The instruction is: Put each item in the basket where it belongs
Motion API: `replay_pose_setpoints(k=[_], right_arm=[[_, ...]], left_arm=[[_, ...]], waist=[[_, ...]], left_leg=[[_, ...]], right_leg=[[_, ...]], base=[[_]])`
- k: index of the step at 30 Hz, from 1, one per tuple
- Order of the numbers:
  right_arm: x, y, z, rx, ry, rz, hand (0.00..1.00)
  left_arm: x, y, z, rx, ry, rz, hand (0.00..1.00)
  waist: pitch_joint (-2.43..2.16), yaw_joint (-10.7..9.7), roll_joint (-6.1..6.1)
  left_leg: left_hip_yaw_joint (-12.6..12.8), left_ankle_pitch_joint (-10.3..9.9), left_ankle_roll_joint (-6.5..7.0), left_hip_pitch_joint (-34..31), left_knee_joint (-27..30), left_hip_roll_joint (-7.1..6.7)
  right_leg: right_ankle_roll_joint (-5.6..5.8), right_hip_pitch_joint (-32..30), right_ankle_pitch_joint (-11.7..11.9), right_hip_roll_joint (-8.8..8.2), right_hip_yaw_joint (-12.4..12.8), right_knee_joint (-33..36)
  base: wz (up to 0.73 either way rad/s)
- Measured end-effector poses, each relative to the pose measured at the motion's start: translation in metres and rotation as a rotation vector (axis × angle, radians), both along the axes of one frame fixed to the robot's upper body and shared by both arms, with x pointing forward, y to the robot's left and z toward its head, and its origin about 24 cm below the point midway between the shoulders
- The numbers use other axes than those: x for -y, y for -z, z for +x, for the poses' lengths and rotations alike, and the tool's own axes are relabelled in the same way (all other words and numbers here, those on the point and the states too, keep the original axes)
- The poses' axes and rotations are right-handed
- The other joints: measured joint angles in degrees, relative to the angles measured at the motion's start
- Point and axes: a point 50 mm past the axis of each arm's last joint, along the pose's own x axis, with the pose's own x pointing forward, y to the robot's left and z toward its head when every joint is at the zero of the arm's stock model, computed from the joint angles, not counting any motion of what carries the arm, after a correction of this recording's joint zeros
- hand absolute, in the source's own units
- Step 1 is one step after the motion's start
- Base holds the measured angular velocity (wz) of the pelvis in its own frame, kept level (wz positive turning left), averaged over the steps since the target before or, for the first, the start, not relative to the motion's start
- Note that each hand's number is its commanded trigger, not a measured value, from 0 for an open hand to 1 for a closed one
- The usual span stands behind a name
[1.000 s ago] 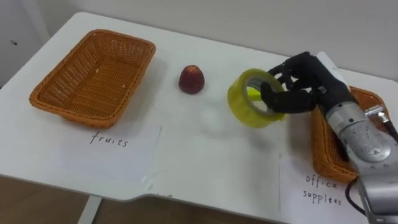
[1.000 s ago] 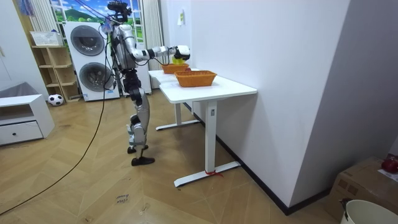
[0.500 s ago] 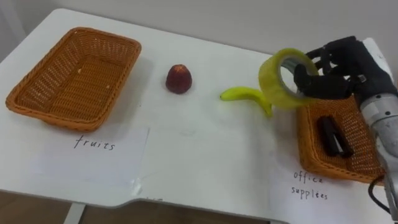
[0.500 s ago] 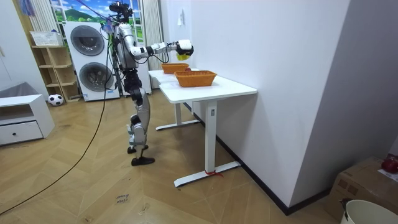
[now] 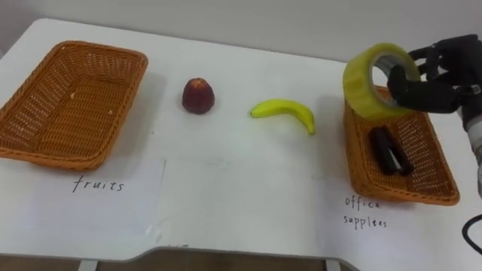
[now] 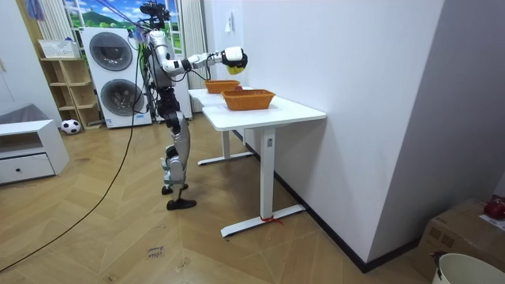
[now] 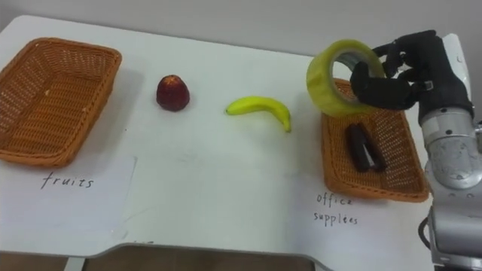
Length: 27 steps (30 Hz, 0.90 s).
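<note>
The yellow tape roll (image 7: 318,81) was held clear of the worktop (image 7: 226,188), above the far left corner of the office-supplies basket (image 7: 374,194). The right hand (image 7: 407,71) was clamped on it (fingers curled through its hole and over the band). A dark object (image 7: 360,147) was seen lying inside that basket. To its left a banana (image 7: 260,107) and a red fruit (image 7: 172,92) were laid apart on the worktop, and the fruit basket (image 7: 45,159) was set at the left edge.
</note>
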Motion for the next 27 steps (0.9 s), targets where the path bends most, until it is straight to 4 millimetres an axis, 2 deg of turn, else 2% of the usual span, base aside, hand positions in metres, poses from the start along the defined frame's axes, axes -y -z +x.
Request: replay_pose_setpoints(k=[6, 14, 22, 27], right_arm=[[0.010, 0.005, -0.002, -0.014, 0.034, 0.038, 1.00], [0.011, 0.005, -0.002, -0.012, 0.040, 0.043, 1.00], [0.022, 0.028, -0.006, -0.100, 0.088, 0.065, 1.00], [0.025, 0.033, -0.007, -0.116, 0.120, 0.058, 1.00]], left_arm=[[0.000, 0.000, 0.001, 0.006, 0.001, 0.000, 0.00], [0.000, 0.000, 0.001, 0.005, 0.000, 0.000, 0.00], [-0.001, -0.001, -0.001, 0.006, -0.008, 0.006, 0.00], [-0.001, 0.000, -0.001, 0.004, -0.009, 0.006, 0.00]], waist=[[0.01, -0.1, 0.07], [-0.04, -0.3, 0.25], [0.01, -0.7, 0.31], [0.00, -1.0, 0.30]], left_leg=[[0.2, 0.0, 0.00, 0.8, -0.1, -0.01], [0.6, 0.0, 0.01, 0.8, -0.2, 0.02], [0.6, 0.0, 0.01, 0.8, -0.2, -0.01], [0.7, 0.0, 0.01, 0.8, -0.2, 0.02]], right_leg=[[-0.01, 0.3, 0.0, 0.02, 0.2, 0.1], [-0.05, 0.3, 0.0, 0.04, 0.4, 0.2], [-0.04, 0.3, 0.0, 0.07, 1.0, 0.2], [-0.05, 0.2, 0.0, 0.12, 1.1, 0.2]], base=[[-0.02], [-0.01], [0.00], [0.00]])
